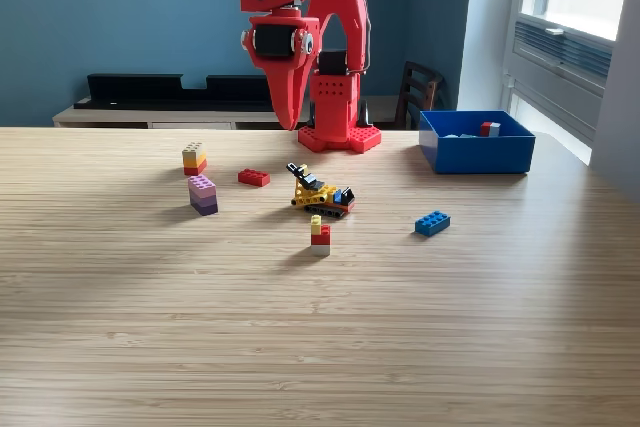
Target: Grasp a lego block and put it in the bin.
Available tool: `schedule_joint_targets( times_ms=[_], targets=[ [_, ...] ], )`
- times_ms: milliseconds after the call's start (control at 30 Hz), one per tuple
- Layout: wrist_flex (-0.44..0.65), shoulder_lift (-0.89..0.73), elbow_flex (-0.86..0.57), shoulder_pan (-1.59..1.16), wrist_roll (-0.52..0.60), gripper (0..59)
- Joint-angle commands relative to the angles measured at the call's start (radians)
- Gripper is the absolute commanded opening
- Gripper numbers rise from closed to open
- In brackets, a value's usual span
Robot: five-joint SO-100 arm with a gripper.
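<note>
Gripper (290,107) hangs tip-down above table (300,327), jaw opening unclear from this angle, empty; arm folded upright w/ bin (476,155) at exterior view's right.

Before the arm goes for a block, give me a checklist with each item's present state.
1. Jaws empty: ok; the gripper hangs above the table, nothing seen in it.
2. Jaws open enough to take a block: cannot tell from this angle.
3. Blocks free to pick: ok; the red block and the blue block each lie alone.
4. Bin reachable: ok; the bin sits beside the arm's base, on the exterior view's right.
5. Room in the bin: ok; only a few pieces show inside.
</note>
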Motion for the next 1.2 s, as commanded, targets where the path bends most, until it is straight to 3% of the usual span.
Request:
schedule_joint_targets(
  times_ms=[33, 367, 733, 900, 1200],
  targets=[
    [-0.029, 0.077, 0.018, 0.002, 0.029, 0.1],
    [-0.035, 0.078, 0.08, -0.101, 0.041, 0.3],
    [-0.029, 0.083, 0.1, -0.121, 0.025, 15.2],
    [-0.064, 0.178, 0.166, -0.127, 0.008, 21.1],
    [-0.167, 0.327, 0.35, -0.135, -0.006, 22.4]
  ],
)
